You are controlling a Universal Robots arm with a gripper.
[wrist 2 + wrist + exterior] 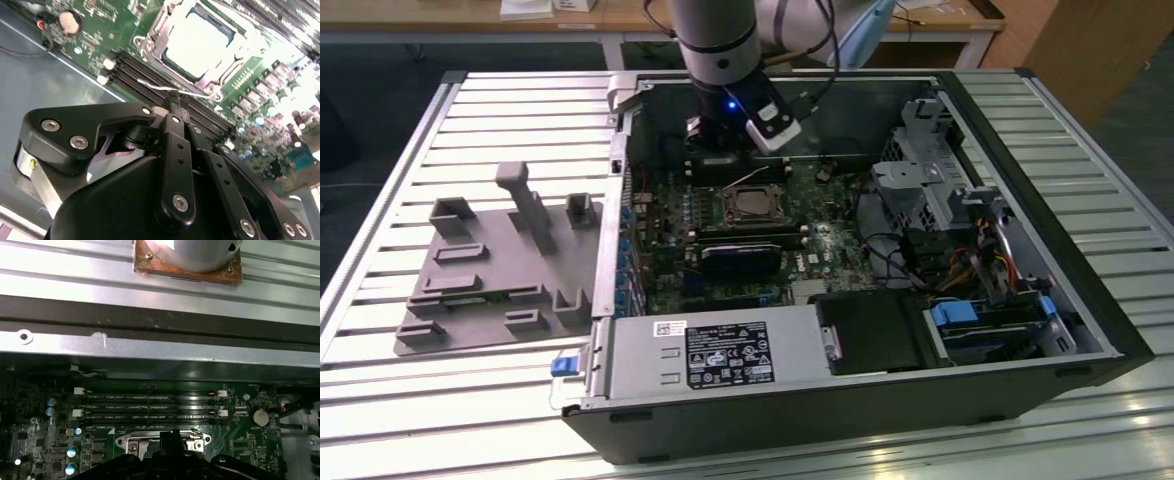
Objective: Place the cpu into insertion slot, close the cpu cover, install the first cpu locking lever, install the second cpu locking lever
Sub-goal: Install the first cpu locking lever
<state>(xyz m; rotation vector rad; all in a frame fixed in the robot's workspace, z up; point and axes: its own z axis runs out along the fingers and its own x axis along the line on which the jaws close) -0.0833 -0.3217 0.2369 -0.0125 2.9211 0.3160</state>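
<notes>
**Over the board, fingers closed next to the socket lever**

Inside the open case (854,400) on the counter (454,100), the arm hangs over the motherboard (667,250), just behind the slot (724,205).

- cpu (197,42): flat square chip with a silvery-grey metal top that glares bright in the second wrist view. It sits flat in the slot.
- cover (152,30): thin silvery frame lying down around the chip, which shows through its square window.
- lever (165,88): thin pale wire sticking up at an angle from the socket's corner, its free end out over the memory slots (150,405). It's not latched.
- gripper (176,104): fingers closed, tips together with no gap showing in either wrist view. The tips are right at the lever wire, between the socket and the memory slots. Can't tell whether they touch or pinch it.

A grey fixture (494,270) sits on the counter at the exterior view's left, right beside the case.
</notes>
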